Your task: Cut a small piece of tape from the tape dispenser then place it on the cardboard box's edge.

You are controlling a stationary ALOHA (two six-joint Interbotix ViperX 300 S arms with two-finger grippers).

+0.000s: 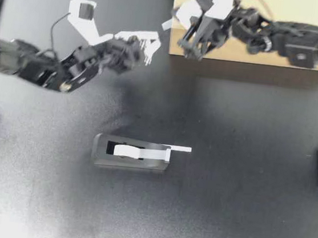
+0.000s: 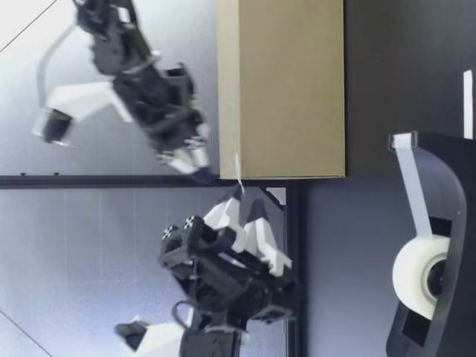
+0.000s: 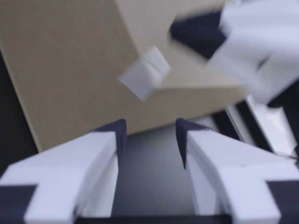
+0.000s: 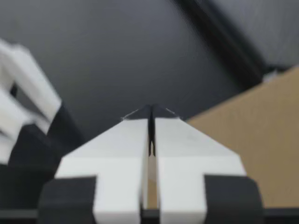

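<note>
Sticking out at 9 o'clock from the corner of the tan cardboard box (image 1: 309, 10), the small white tape piece (image 1: 167, 25) looks only half stuck. My left gripper (image 1: 151, 49) faces it, fingers wide apart and empty. My right gripper (image 1: 180, 19) has its fingers pressed together, gripping nothing I can make out. Best smooth the flap gently along the edge. The black tape dispenser (image 1: 131, 153) sits at 6 o'clock on the bench (image 1: 242, 192).

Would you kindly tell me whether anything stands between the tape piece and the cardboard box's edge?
Nothing visible does: the tape piece already sits on the cardboard box at its corner edge. My right gripper, shut, hovers beside it.
</note>
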